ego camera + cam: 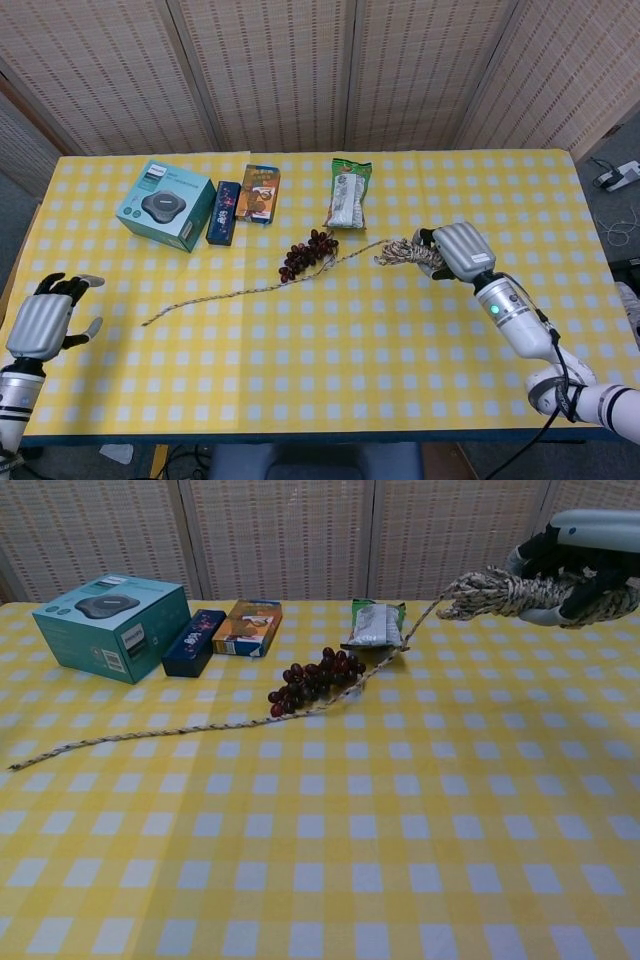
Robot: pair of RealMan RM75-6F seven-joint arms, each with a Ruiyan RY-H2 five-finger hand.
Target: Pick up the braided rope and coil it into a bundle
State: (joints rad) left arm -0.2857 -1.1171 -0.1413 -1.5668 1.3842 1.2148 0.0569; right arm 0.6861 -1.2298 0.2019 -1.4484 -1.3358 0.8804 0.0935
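The braided rope (pixel 240 293) (pixel 160 732) lies in a long line across the yellow checked table (pixel 350 350), its loose end at the left. Its right end is a small bunch of coils (pixel 402 253) (pixel 490 592) lifted off the table. My right hand (pixel 455 250) (pixel 580 565) grips that bunch, and the rope rises to it from beside the grapes. My left hand (pixel 45 320) hovers at the table's left front edge, fingers curled in, holding nothing. It shows only in the head view.
A bunch of dark grapes (pixel 308 253) (pixel 316 683) lies against the rope. Behind stand a teal box (pixel 166 204), a dark blue carton (pixel 224 212), an orange packet (pixel 260 192) and a green snack bag (pixel 348 194). A woven screen closes the back.
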